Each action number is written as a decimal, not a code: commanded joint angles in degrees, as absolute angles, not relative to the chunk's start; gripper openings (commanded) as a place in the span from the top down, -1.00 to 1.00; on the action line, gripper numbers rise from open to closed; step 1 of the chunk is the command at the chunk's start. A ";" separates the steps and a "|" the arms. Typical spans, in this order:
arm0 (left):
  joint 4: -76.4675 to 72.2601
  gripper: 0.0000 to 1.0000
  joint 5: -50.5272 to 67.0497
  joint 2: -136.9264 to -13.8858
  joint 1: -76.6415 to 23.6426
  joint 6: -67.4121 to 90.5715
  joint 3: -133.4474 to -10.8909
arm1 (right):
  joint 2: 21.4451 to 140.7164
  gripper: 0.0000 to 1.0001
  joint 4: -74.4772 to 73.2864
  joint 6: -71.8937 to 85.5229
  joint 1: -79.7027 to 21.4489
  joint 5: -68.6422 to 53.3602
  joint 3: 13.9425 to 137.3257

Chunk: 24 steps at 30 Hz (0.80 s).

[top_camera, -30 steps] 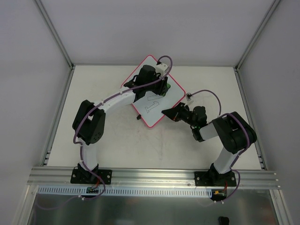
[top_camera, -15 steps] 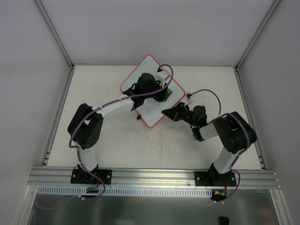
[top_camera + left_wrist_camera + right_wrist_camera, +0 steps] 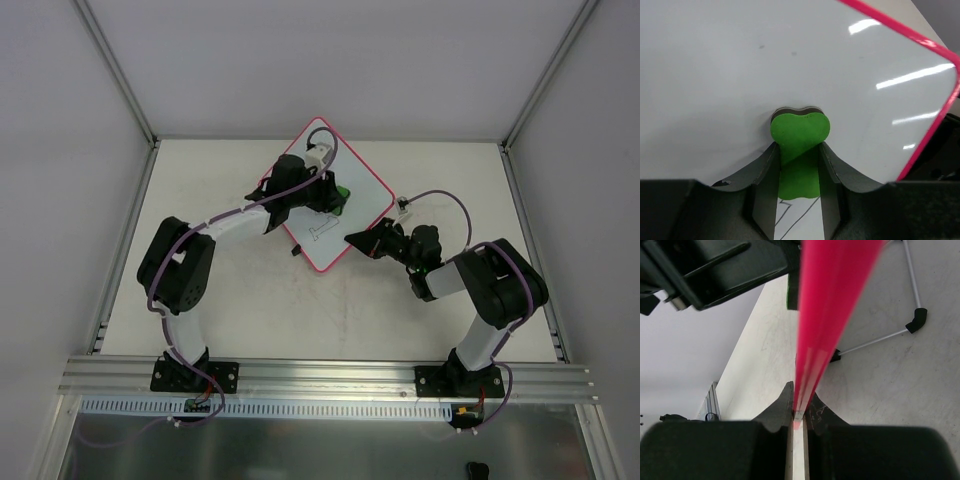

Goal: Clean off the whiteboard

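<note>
The whiteboard (image 3: 368,198) is held cornerwise above the table, white with a red-pink rim (image 3: 935,120). Black handwritten strokes (image 3: 318,230) remain on its near part, and they show between the fingers in the left wrist view (image 3: 797,220). My left gripper (image 3: 335,197) hangs over the board's middle, shut on a green eraser (image 3: 800,135) whose face presses on the white surface (image 3: 740,75). My right gripper (image 3: 352,240) is shut on the board's near-right edge, and the pink rim (image 3: 827,300) runs straight out from between its fingers (image 3: 799,407).
A small black clip (image 3: 296,250) sticks out at the board's near-left edge. The right arm's purple cable and white plug (image 3: 403,208) lie just right of the board. Aluminium frame rails (image 3: 128,240) border the table. The left arm (image 3: 705,270) looms left of the board.
The left gripper with the eraser swept first a little right, then back left across the board. The right gripper and the board have stayed put.
</note>
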<state>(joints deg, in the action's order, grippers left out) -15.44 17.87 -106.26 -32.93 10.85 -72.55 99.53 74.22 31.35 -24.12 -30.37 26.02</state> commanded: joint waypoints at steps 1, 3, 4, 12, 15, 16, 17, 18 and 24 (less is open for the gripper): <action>-4.83 1.00 13.80 -112.77 -29.10 14.58 -66.45 | 95.62 1.00 87.80 25.49 -28.74 -55.63 25.58; -5.01 1.00 11.34 -111.97 -28.22 14.94 -65.22 | 95.54 0.99 87.80 25.49 -28.65 -55.72 25.49; -5.01 1.00 10.82 -111.62 -27.78 15.72 -64.87 | 95.45 1.00 87.80 25.58 -28.65 -55.72 25.49; -6.06 1.00 8.96 -110.74 -26.54 16.87 -61.44 | 95.45 1.00 87.80 25.49 -28.65 -55.63 25.22; -9.66 1.00 11.42 -109.17 -27.59 16.96 -58.46 | 95.71 1.00 87.80 25.49 -28.65 -55.81 25.40; -10.19 1.00 10.03 -108.55 -29.69 16.44 -57.84 | 95.63 1.00 87.80 25.58 -28.65 -55.81 25.40; -10.72 1.00 9.76 -107.41 -30.84 16.09 -57.14 | 95.54 1.00 87.80 25.58 -28.65 -55.90 25.40; -12.11 1.00 9.76 -106.88 -31.89 15.65 -56.00 | 95.54 1.00 87.80 25.58 -28.65 -55.99 25.49; -15.38 1.00 9.49 -105.38 -39.19 13.54 -53.96 | 95.19 1.00 87.80 25.66 -28.83 -56.16 25.23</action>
<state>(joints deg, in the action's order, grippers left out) -25.45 6.02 -100.71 -32.14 15.86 -57.63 98.56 74.08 28.67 -24.12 -31.35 25.61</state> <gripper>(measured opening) 0.316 0.067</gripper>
